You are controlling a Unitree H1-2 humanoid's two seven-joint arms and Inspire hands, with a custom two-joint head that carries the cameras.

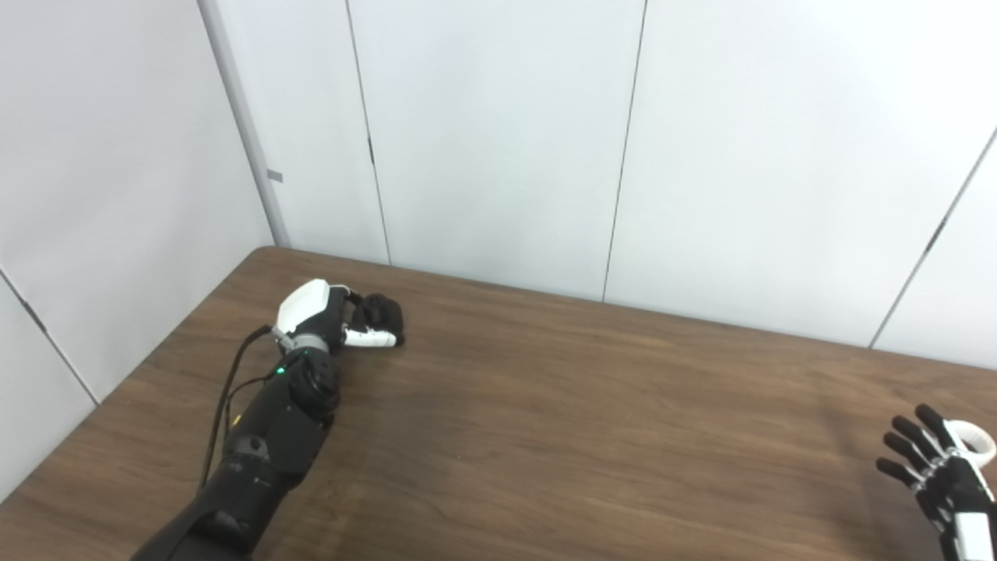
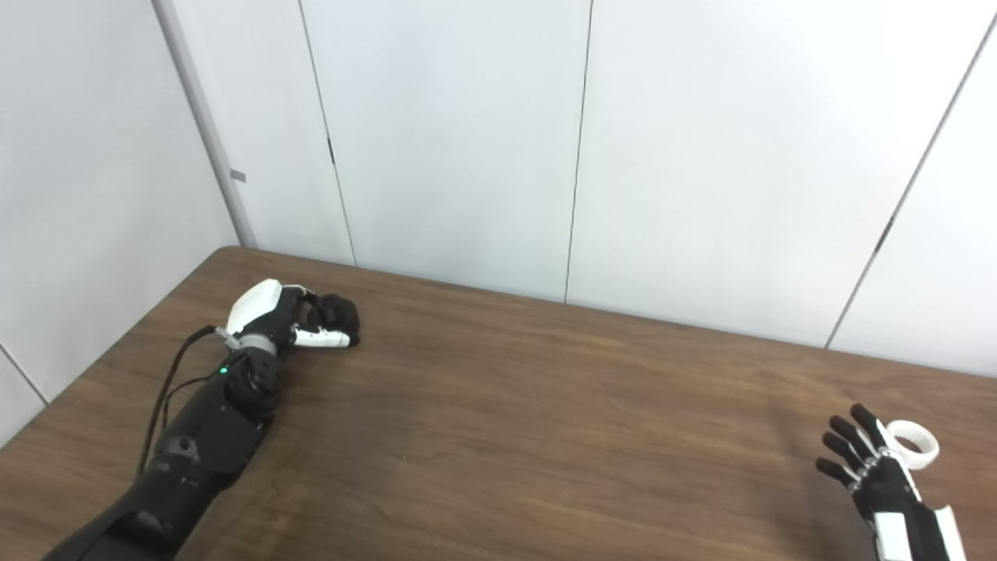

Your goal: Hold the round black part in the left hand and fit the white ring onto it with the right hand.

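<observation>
The round black part (image 1: 383, 312) rests on the wooden table (image 1: 545, 405) near its far left corner. My left hand (image 1: 325, 318) is curled around it, fingers over the top and the white-tipped thumb along its near side. At the right edge a white ring (image 2: 913, 450) lies flat on the table. My right hand (image 2: 868, 467) sits just left of the ring with its black fingers (image 2: 845, 436) spread apart and holding nothing. Its thumb side is close to the ring; I cannot tell if it touches.
White wall panels (image 1: 498, 140) rise directly behind the table's far edge and along its left side. A black cable (image 1: 222, 405) runs along my left forearm. Bare brown tabletop stretches between the two hands.
</observation>
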